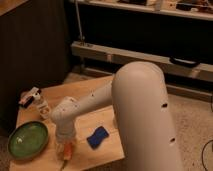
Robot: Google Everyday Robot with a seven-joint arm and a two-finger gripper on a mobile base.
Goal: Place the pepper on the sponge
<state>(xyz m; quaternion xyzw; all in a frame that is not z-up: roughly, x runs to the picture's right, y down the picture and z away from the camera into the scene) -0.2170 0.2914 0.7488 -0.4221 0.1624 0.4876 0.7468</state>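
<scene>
The orange pepper [65, 152] lies near the front edge of the wooden table [75, 95], partly covered by my gripper [66, 148], which hangs right over it at the end of the white arm. The dark-blue sponge [97, 137] rests flat on the table a short way to the right of the pepper, apart from it and from the gripper. Only the pepper's lower end and stem tip show below the gripper.
A green bowl [28, 139] sits at the table's front left. A small white bottle [43, 107] and another small item [29, 97] stand at the back left. My bulky white arm [142, 110] covers the table's right side. Dark shelving stands behind.
</scene>
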